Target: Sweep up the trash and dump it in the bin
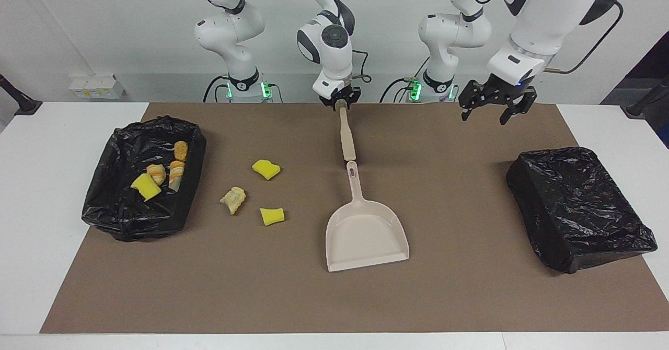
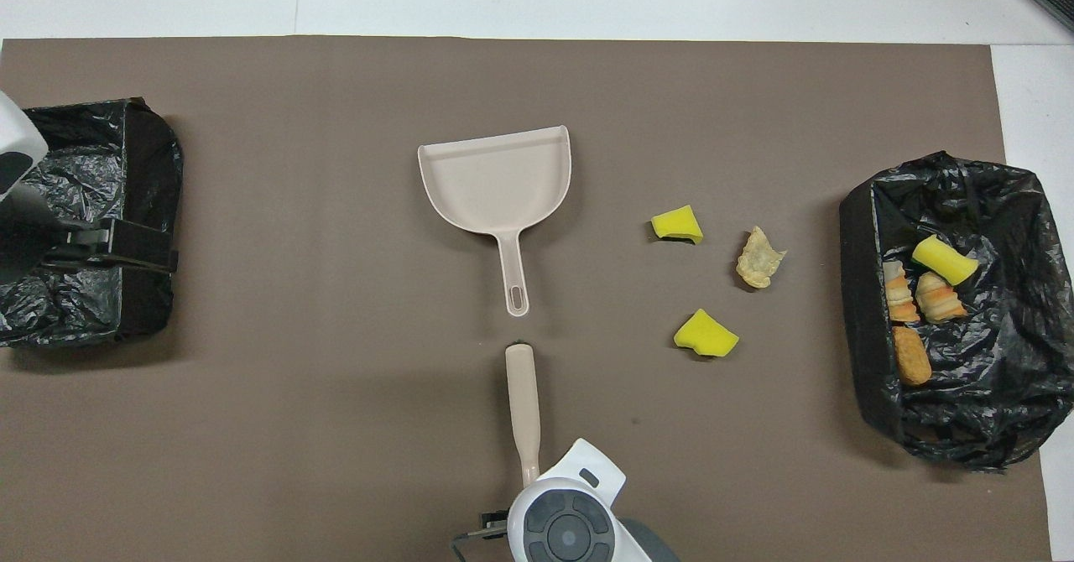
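Observation:
My right gripper (image 1: 341,104) is half open, closing on the robot-side end of a beige brush handle (image 1: 347,136), which slopes down toward the dustpan's handle. In the overhead view (image 2: 537,485) its wrist hides the fingers; the brush handle (image 2: 523,398) shows. The beige dustpan (image 1: 366,235) (image 2: 499,180) lies flat mid-mat. Two yellow sponge chunks (image 1: 266,168) (image 1: 272,216) and a tan pastry bit (image 1: 233,199) lie on the mat between dustpan and bin. The black-lined bin (image 1: 120,214) (image 2: 864,294) holds a yellow chunk (image 1: 146,186) and three pastry bits (image 1: 176,174). My left gripper (image 1: 486,115) is open, raised, empty.
A second black bag-covered bin (image 1: 575,209) (image 2: 143,294) sits toward the left arm's end; in the overhead view the left gripper (image 2: 159,247) lies across it. A brown mat (image 1: 470,298) covers the white table.

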Robot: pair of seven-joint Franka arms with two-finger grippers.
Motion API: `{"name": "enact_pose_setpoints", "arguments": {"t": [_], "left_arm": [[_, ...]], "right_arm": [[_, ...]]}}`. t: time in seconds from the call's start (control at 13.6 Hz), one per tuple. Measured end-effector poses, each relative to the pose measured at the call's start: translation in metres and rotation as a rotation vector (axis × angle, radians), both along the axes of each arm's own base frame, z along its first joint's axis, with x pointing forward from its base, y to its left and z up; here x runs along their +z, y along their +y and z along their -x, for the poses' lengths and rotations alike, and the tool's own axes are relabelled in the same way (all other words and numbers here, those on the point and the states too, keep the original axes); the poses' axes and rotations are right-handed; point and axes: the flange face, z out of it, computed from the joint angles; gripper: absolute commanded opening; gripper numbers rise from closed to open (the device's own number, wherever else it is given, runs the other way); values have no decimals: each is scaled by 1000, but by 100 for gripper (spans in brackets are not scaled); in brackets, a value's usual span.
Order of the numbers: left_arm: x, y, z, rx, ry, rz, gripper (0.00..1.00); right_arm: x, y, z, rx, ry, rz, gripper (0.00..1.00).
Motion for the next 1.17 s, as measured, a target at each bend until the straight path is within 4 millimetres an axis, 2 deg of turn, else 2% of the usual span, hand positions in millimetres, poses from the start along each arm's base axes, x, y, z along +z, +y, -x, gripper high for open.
{"name": "enact_pose_setpoints", "arguments": {"t": [0.07,0.37,0.51,0.66,0.81,0.95,1.17], "left_arm": [[-13,-12,-5,-2,-10,3,100],[-69,-70,-23,45,-52,23,100],[-95,-101,-29,113,-68,39,100],[-121,-134,-31,155,-79,55,100],[-143,-165,-26,162,-74,60,100],[-158,-180,-24,173,-72,64,100],[-181,-213,-18,210,-86,86,100]], "right_arm": [[-2,-1,1,4,1,-5,0],[4,0,-3,-5,6,-11,0],[27,-7,-17,-20,42,3,0],[62,-25,-37,-48,54,1,0],[89,-52,-45,-42,80,14,0],[111,-90,-53,-18,110,16,0],[139,-173,-85,7,73,-1,0]]}}
